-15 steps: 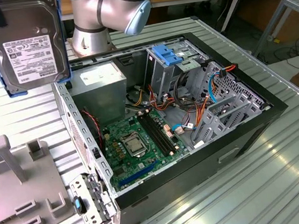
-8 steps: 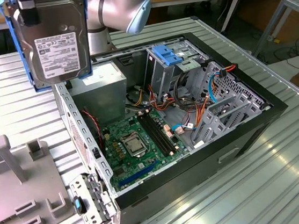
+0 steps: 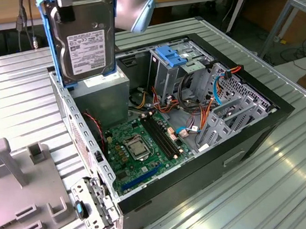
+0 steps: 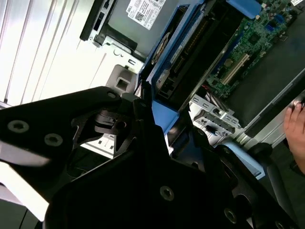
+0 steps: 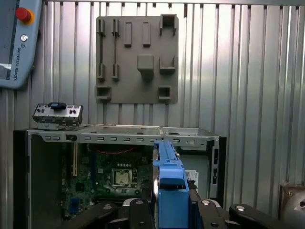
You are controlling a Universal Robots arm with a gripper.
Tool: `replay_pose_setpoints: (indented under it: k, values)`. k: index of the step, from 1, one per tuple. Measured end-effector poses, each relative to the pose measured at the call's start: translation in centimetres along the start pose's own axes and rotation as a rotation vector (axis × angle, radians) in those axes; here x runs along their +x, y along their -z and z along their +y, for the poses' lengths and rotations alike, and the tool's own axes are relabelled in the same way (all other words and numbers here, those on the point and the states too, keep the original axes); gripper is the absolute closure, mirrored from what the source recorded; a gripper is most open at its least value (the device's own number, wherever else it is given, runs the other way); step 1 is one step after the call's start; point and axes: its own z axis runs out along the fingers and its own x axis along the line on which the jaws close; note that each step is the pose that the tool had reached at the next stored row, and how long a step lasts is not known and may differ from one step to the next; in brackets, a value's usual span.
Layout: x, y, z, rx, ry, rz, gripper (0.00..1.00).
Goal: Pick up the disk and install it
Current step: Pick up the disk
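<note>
Blue-framed disk (image 3: 86, 39) hangs upright, clamped between the fingers of the gripper (image 3: 66, 7), with the open computer case (image 3: 244, 137) below the gripper.

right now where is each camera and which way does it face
exterior view: off the arm, looking down into the case; hand holds the disk above it.
second wrist view: on the wrist, looking past the hand and disk to the motherboard.
first wrist view: on the wrist, looking over hand and disk at the case.
shared: disk and case.
</note>
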Motion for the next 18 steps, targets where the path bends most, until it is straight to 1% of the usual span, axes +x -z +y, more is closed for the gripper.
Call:
replay_pose_setpoints:
  k: [1, 2, 6, 9, 11, 12, 14, 18]
  values:
    - [0.01, -0.03, -0.27, -0.0001, 0.0, 0.0011, 0.63]
    - [0.04, -0.08, -0.61, -0.0002, 0.0, 0.0043, 0.63]
    - [0.22, -0.22, -1.01, -0.0002, -0.001, 0.0109, 0.63]
    - [0.62, -0.46, -1.26, -0.0004, -0.001, 0.0119, 0.63]
    - [0.97, -0.71, -1.55, -0.0003, -0.001, 0.0107, 0.63]
    - [1.16, -0.84, -1.79, -0.0003, -0.001, 0.0062, 0.63]
    - [1.41, -0.99, -2.12, -0.0002, -0.001, 0.0008, 0.63]
    - [2.27, -1.17, -3.02, 0.0, -0.003, -0.0001, 0.63]
